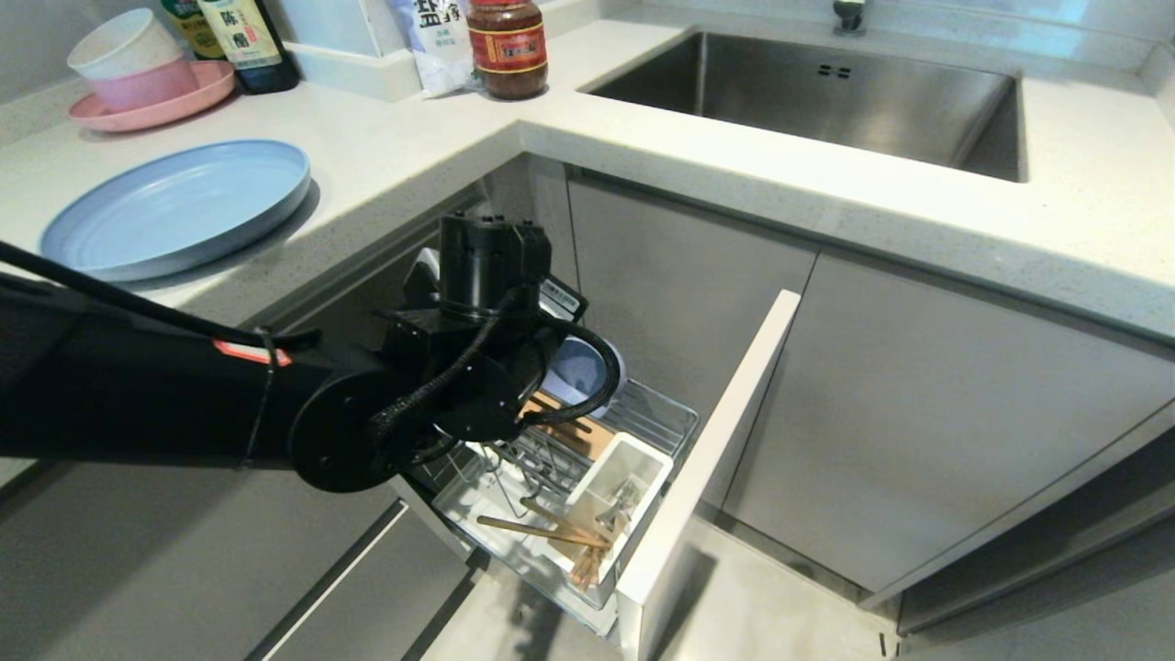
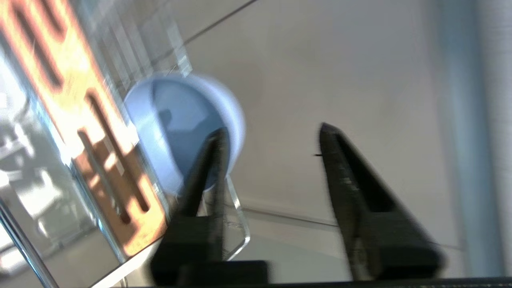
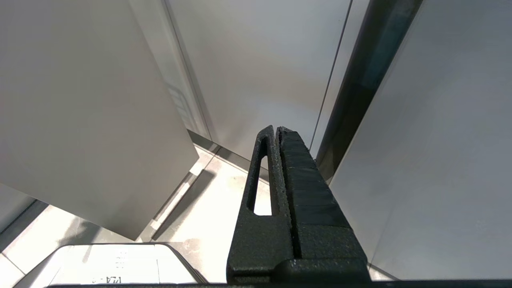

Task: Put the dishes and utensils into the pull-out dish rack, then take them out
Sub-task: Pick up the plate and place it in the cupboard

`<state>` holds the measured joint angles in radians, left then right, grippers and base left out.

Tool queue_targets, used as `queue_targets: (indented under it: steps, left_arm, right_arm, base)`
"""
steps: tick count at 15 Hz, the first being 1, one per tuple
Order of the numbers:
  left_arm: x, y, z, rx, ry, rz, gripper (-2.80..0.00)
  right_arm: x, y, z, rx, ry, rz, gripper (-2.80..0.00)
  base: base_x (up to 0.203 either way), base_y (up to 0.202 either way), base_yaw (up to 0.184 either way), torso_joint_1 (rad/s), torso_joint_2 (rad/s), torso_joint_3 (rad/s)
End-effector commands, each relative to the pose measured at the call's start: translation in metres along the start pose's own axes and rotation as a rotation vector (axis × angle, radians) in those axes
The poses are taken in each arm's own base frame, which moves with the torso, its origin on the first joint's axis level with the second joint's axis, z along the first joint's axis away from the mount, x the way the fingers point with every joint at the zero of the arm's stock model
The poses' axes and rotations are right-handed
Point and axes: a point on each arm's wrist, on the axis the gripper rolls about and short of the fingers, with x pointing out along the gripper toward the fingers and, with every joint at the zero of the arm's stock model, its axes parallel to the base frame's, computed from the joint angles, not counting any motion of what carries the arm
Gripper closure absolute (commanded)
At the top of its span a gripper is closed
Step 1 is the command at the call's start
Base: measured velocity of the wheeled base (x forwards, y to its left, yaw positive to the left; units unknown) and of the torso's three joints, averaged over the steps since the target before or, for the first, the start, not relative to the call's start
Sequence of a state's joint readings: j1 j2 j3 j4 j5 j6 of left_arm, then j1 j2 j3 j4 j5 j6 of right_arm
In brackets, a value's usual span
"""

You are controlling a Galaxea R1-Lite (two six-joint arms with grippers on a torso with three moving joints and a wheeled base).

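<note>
The pull-out dish rack [image 1: 663, 415] stands drawn out below the counter. In it the blue-grey bowl [image 1: 576, 372] rests on edge beside the slotted wooden strip [image 1: 592, 441]. Chopsticks [image 1: 542, 532] and metal utensils [image 1: 624, 503] stick out of its white cup [image 1: 643, 459]. The light-blue plate [image 1: 179, 207] lies on the counter. My left arm reaches down over the rack, and its wrist [image 1: 486, 266] hides the fingers in the head view. The left gripper [image 2: 273, 128] is open, one finger [image 2: 214, 160] crossing the bowl [image 2: 176, 124], with nothing in the gap. My right gripper [image 3: 276, 128] is shut and empty, parked low.
A pink plate with stacked pink and white bowls [image 1: 147, 92], bottles and a red-lidded jar [image 1: 508, 46] stand at the counter's back. The sink [image 1: 808, 92] lies to the right. The rack's pale front panel [image 1: 716, 441] juts out beside the grey cabinet doors [image 1: 918, 413].
</note>
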<state>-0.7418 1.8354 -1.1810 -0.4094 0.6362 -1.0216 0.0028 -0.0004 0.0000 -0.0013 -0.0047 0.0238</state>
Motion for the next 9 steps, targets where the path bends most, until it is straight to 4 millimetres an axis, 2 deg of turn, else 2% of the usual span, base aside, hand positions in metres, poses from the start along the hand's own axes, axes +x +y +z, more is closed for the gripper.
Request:
queue_targets:
  steps: [1,3,6,9]
  left_arm:
    - [-0.02,-0.021,0.024,0.029,-0.092,-0.043,0.0]
    - [-0.036,-0.04,0.047,0.051,-0.172,-0.074,0.0]
    - [-0.063,-0.058,0.079,0.111,-0.222,-0.126,0.0]
    - [-0.094,-0.06,0.108,0.28,-0.192,-0.099,0.0]
  right_arm:
    - [0.0,0.0,0.0,0.0,-0.003,0.0,0.0]
    - [0.0,0.0,0.0,0.001,-0.003,0.0,0.0]
    - [0.0,0.0,0.0,-0.001,-0.003,0.0,0.0]
    - [0.0,0.0,0.0,-0.001,-0.003,0.0,0.0]
  base:
    - [0.0,0.0,0.0,0.0,0.0,0.0]
    - [0.0,0.0,0.0,0.0,0.0,0.0]
    - [0.0,0.0,0.0,0.0,0.0,0.0]
    - [0.0,0.0,0.0,0.0,0.0,0.0]
